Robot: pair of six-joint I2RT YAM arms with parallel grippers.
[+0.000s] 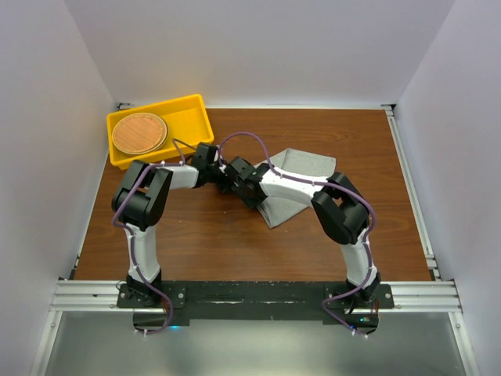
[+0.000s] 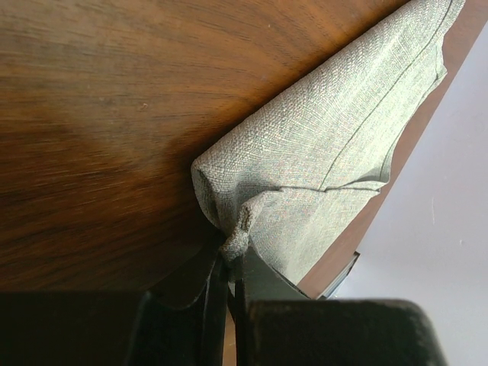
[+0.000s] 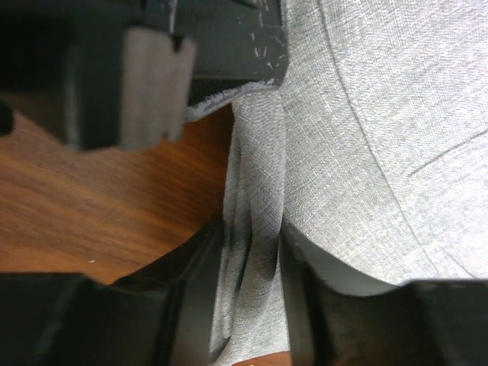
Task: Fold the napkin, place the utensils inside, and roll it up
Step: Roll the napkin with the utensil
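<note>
The grey napkin (image 1: 305, 168) lies partly folded on the wooden table, right of centre. Both grippers meet at its left corner. My left gripper (image 1: 221, 171) is shut on a bunched tip of the napkin (image 2: 328, 145), pinched tight between the jaws of the left gripper (image 2: 231, 259). In the right wrist view, a raised fold of the napkin (image 3: 366, 137) fills the gap of my right gripper (image 3: 252, 244), with both fingers still part open around the cloth. The left gripper (image 3: 191, 61) shows just ahead of it. The utensils are out of view.
A yellow tray (image 1: 188, 121) stands at the back left with a round brown woven disc (image 1: 139, 133) in it. The bare wooden table (image 1: 235, 235) stretches in front of the napkin. White walls close in the left, back and right sides.
</note>
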